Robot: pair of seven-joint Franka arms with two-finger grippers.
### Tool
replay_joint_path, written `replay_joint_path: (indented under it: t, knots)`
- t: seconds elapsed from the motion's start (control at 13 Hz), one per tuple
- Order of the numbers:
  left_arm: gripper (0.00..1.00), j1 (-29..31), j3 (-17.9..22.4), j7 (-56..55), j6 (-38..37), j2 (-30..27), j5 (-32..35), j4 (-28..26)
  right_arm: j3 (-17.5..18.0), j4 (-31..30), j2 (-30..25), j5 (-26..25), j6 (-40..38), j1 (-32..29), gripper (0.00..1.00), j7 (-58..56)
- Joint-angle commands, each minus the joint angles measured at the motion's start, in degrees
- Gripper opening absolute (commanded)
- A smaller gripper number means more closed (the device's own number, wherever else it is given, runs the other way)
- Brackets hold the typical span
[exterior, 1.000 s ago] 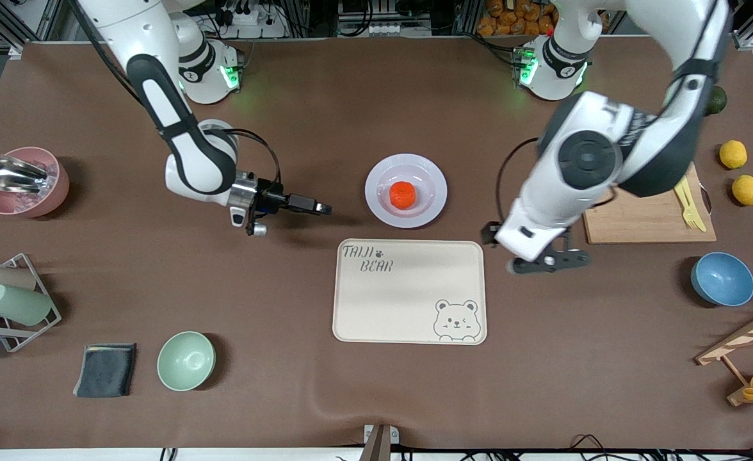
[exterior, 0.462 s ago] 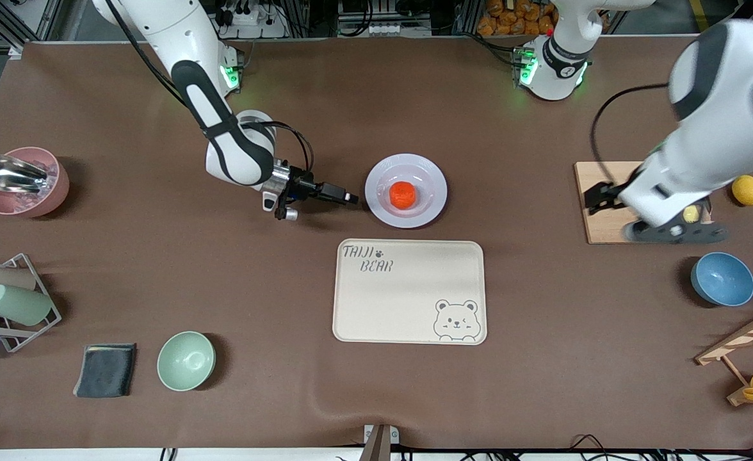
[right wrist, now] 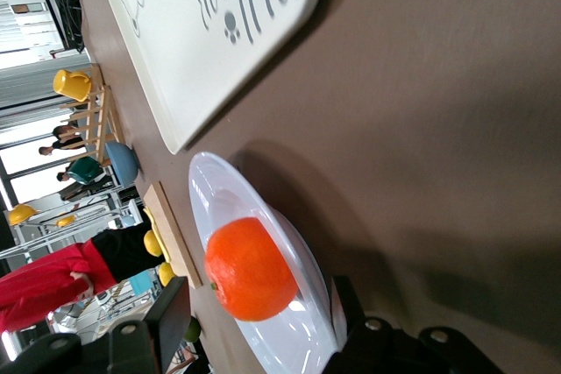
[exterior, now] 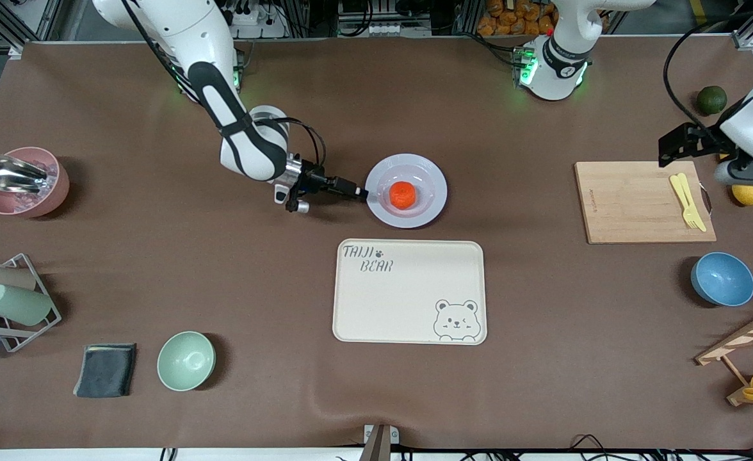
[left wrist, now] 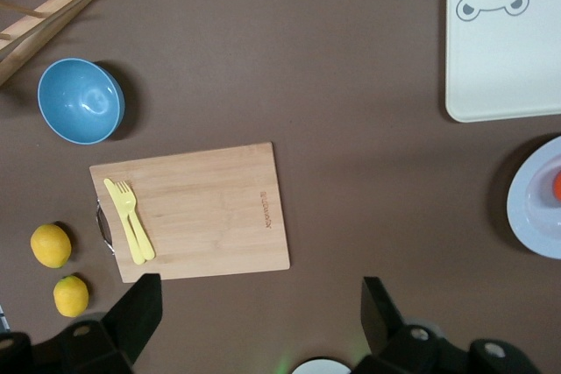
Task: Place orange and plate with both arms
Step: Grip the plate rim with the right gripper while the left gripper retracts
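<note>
The orange (exterior: 403,194) lies in the middle of the lavender-white plate (exterior: 429,174), which stands farther from the front camera than the bear tray. My right gripper (exterior: 358,191) is low at the plate's rim on the right arm's side. It is open, and in the right wrist view (right wrist: 259,326) the rim of the plate (right wrist: 219,194) runs between its fingers, with the orange (right wrist: 250,269) just ahead. My left gripper (exterior: 751,174) is open and empty, up over the left arm's end of the table by the cutting board; its view (left wrist: 259,321) shows the plate's edge (left wrist: 536,216).
The cream bear tray (exterior: 408,291) lies nearer the camera than the plate. A wooden cutting board (exterior: 632,202) with a yellow fork (exterior: 687,202), a lemon (exterior: 746,194), a dark green fruit (exterior: 711,100) and a blue bowl (exterior: 722,278) are at the left arm's end. A green bowl (exterior: 186,360) is near the front.
My right gripper has moved along the table up to the plate's rim. My left arm has swung away from the tray to its own end of the table, past the cutting board.
</note>
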Motion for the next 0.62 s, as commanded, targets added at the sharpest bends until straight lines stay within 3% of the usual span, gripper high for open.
replay_joint_path:
  t: [0.0,0.38,0.54]
  knots:
    - [1.0,0.3,0.1,1.4,-1.8,-0.9,-1.3,0.2,-0.3,0.5,1.0,3.1,1.0,1.6,0.68,-3.1]
    - [1.0,0.4,-0.1,-4.2,-0.7,-0.9,-3.5,3.0,-0.3,0.5,1.1,3.2,1.2,2.2,0.64,-3.5]
    - [1.0,0.3,-0.1,-4.8,-0.6,-1.0,-3.2,3.1,-0.4,0.5,1.8,5.4,1.4,3.6,0.59,-5.1]
